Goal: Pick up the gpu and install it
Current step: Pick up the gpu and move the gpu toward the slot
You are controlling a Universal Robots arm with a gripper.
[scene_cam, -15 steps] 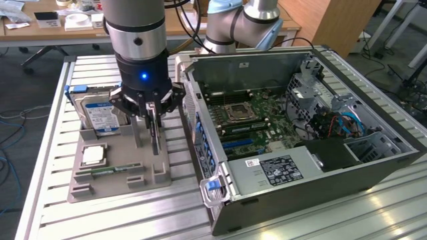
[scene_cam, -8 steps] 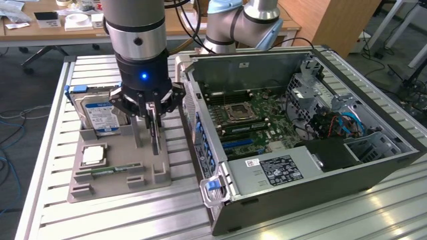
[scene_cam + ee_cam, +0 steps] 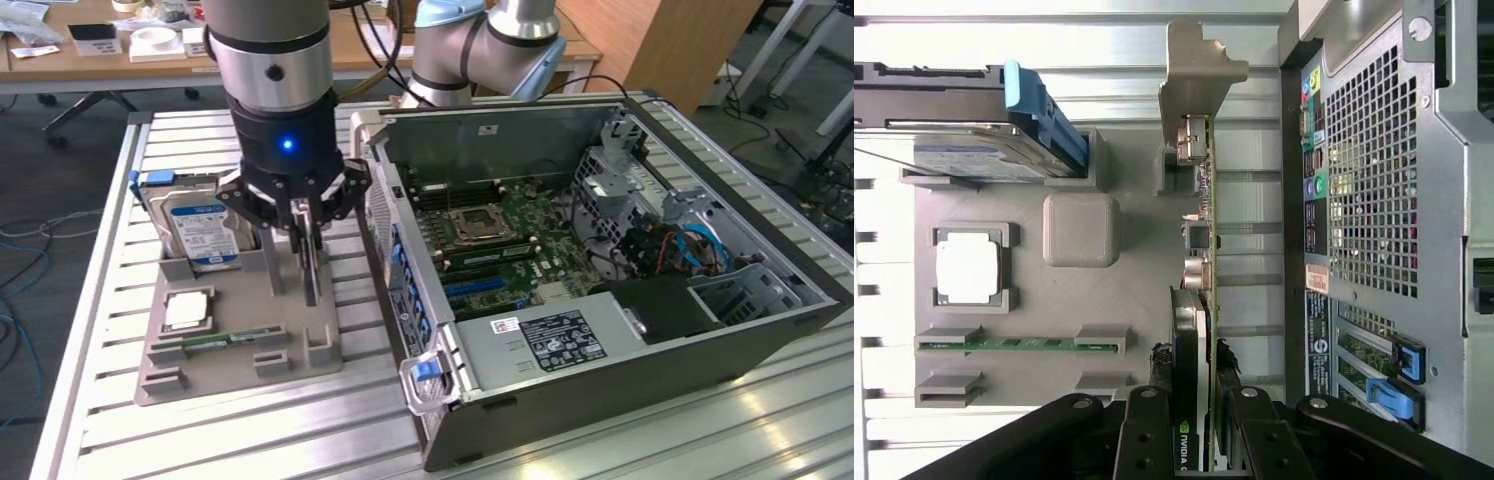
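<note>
The gpu [image 3: 310, 275] is a thin black card standing on edge at the grey tray [image 3: 240, 365], next to the open computer case [image 3: 747, 335]. My gripper [image 3: 304, 215] comes straight down over its top edge. In the wrist view the two fingers sit against both faces of the gpu [image 3: 1199, 230], so my gripper [image 3: 1194, 445] is shut on it. The card's silver bracket [image 3: 1199, 60] points away from the fingers. Whether the card's lower edge still rests in the tray slot I cannot tell.
The tray [image 3: 1134, 290] also holds a silver hard drive [image 3: 200, 230] with a blue-white label, a processor [image 3: 184, 310] and a green memory stick [image 3: 214, 342]. The case lies on its side with the motherboard [image 3: 507, 240] exposed. Everything rests on a slatted metal table [image 3: 240, 440].
</note>
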